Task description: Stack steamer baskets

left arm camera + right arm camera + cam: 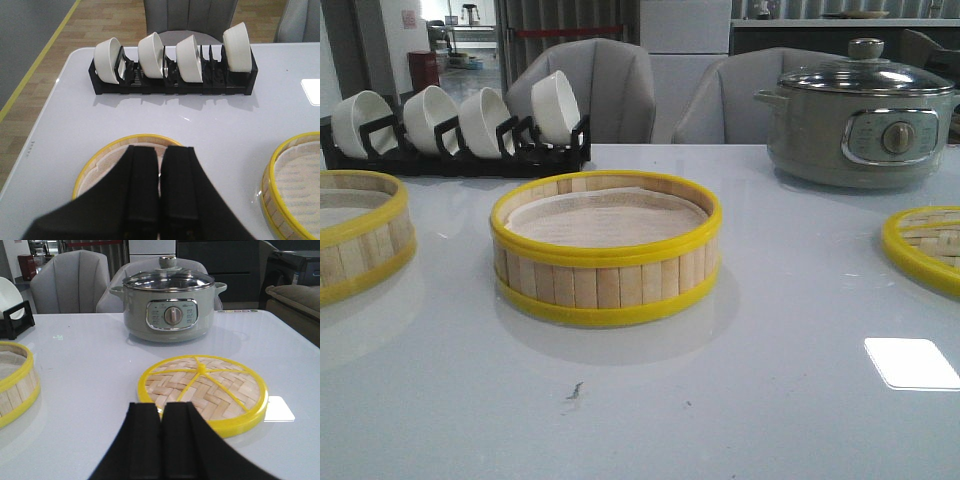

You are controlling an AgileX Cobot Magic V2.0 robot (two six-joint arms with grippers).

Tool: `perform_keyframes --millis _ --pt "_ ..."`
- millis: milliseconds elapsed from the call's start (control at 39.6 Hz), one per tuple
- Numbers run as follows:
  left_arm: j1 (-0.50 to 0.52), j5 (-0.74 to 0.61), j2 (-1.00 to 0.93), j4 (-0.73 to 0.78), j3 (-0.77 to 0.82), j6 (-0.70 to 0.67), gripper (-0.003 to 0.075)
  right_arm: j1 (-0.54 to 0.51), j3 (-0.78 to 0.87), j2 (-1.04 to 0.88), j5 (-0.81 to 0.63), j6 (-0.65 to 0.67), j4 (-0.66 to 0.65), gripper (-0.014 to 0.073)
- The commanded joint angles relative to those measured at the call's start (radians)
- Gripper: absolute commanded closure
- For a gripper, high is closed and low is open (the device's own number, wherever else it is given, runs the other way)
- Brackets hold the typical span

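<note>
A steamer basket [605,282] with yellow rims and a paper liner sits mid-table in the front view; its edge shows in the left wrist view [280,200] and the right wrist view [15,385]. A second basket [355,232] lies at the left edge; in the left wrist view it [100,160] lies under my left gripper [160,150], which is shut and empty above it. The woven lid [925,245] lies flat at the right; in the right wrist view it [210,385] is just beyond my shut, empty right gripper [162,405]. Neither gripper shows in the front view.
A black rack of white bowls [460,125] stands at the back left, also in the left wrist view [175,60]. A grey electric pot with glass lid [860,115] stands at the back right, also in the right wrist view [170,305]. Grey chairs stand behind the table.
</note>
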Motion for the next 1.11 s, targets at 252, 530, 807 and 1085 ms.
perform_keyframes --millis 252,530,807,1085 --pt "-0.007 -0.077 -0.012 -0.025 -0.032 -0.002 0.0632 -0.001 -0.015 -0.021 -0.084 -0.003 0.001 0.0554" --pt "-0.007 -0.066 -0.012 -0.044 -0.032 -0.002 0.0632 -0.002 -0.015 -0.021 -0.210 -0.011 -0.004 0.0554" --pt "-0.007 -0.049 -0.012 -0.044 -0.032 -0.002 0.0632 -0.002 -0.076 -0.020 -0.195 0.136 0.035 0.0554" --pt "-0.007 -0.055 -0.012 -0.044 -0.032 -0.002 0.0632 -0.002 -0.430 0.210 0.099 0.118 0.021 0.0554"
